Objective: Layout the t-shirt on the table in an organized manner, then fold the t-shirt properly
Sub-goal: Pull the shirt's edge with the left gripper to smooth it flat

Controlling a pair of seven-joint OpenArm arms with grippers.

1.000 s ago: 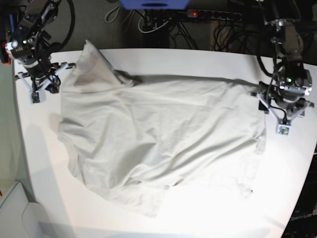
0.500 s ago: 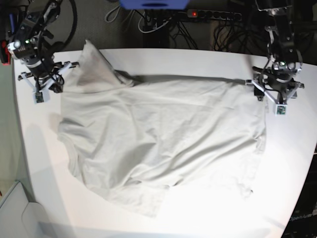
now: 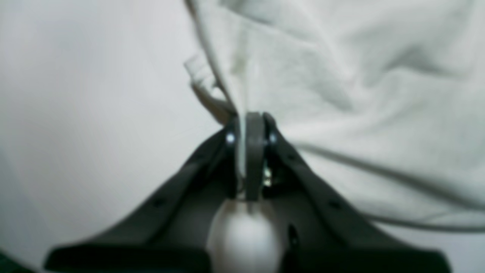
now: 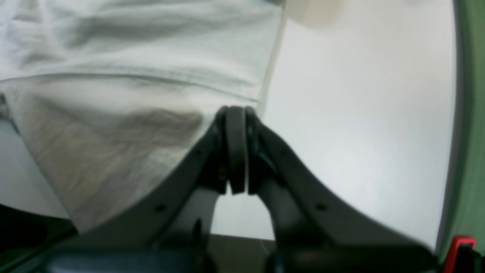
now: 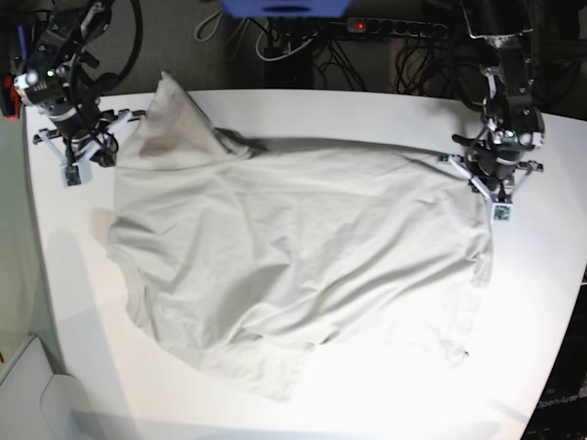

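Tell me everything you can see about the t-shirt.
The t-shirt is plain pale grey-beige soft cloth, spread wrinkled across the white table. One of its far corners is pinched: the left gripper is shut on one edge, the right gripper is shut and empty beside the cloth.

left gripper fingers: matte black plastic fingers (image 3: 254, 151) widening into broad flat arms, each with one small screw hole
left gripper gap: white table seen (image 3: 244, 235) between the arms
right gripper fingers: matte black plastic fingers (image 4: 235, 148) of the same forked shape
wrist housings: silver-white brackets (image 5: 500, 170) with green lights
arm links: black, with dark cables
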